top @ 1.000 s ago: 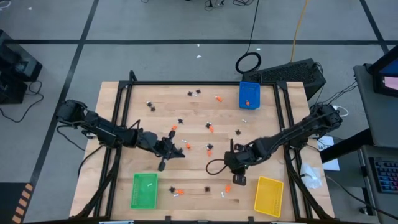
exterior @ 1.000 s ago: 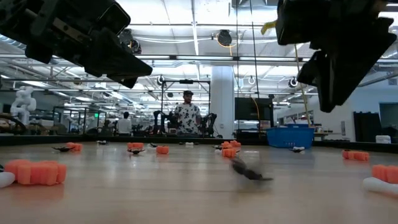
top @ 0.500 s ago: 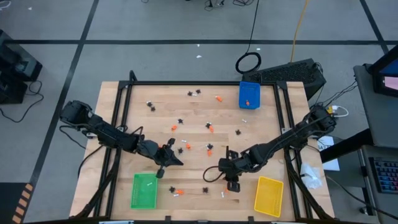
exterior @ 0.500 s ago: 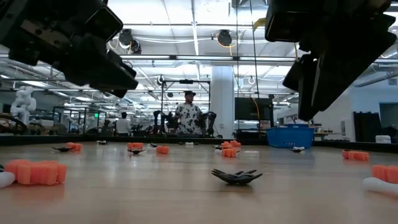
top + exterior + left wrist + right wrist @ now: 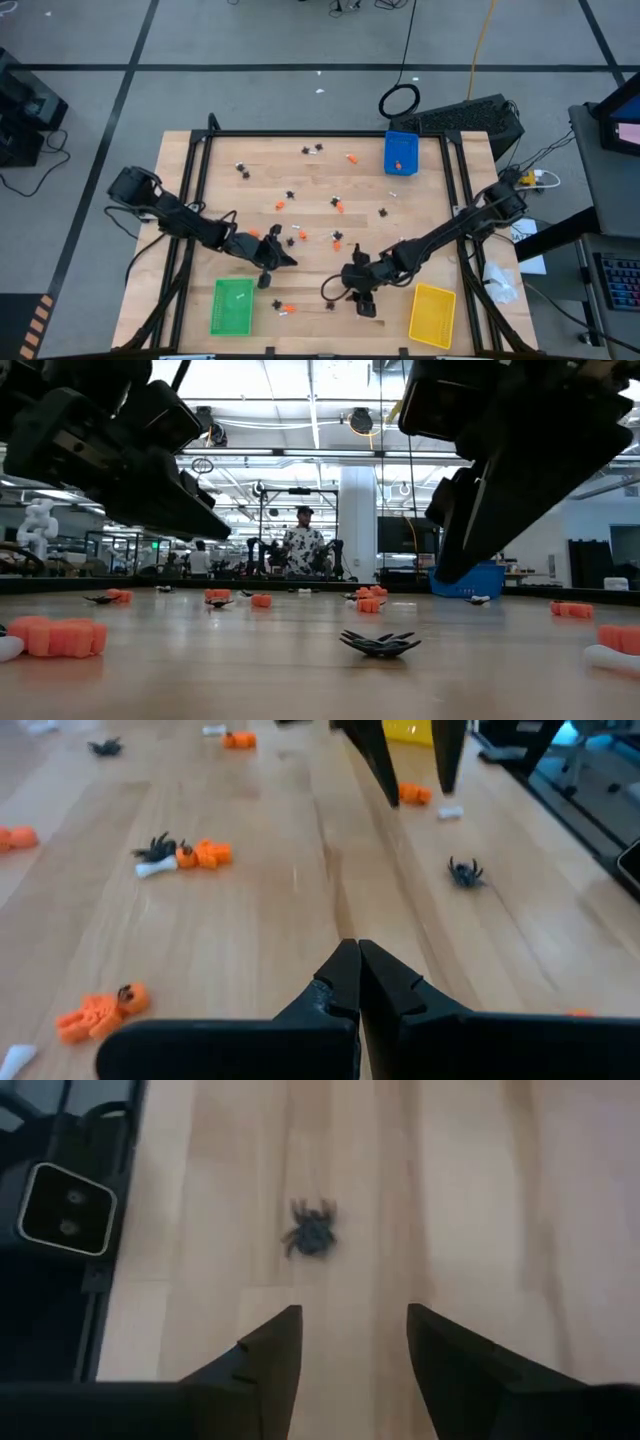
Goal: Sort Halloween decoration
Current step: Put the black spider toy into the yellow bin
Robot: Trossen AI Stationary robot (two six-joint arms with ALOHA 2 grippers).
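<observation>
Small orange lumps, black spiders and white bones lie scattered over the wooden table. One black spider lies flat on the wood near the near edge, also seen in the low view. My right gripper hangs open just above the table and short of that spider, between the green and yellow trays. My left gripper is shut, with nothing visible between its fingers. It hovers low past the green tray's far right corner.
The green tray and the yellow tray sit at the near edge, and the blue tray at the far right. An orange lump, spider and bone lie together ahead of my left gripper. A black frame borders the table.
My right gripper has sunk and gone toward the table's near left, nearing the black spider. My left gripper has dropped and shifted toward the near edge, staying shut. The spider showed blurred a second ago and lies still now.
</observation>
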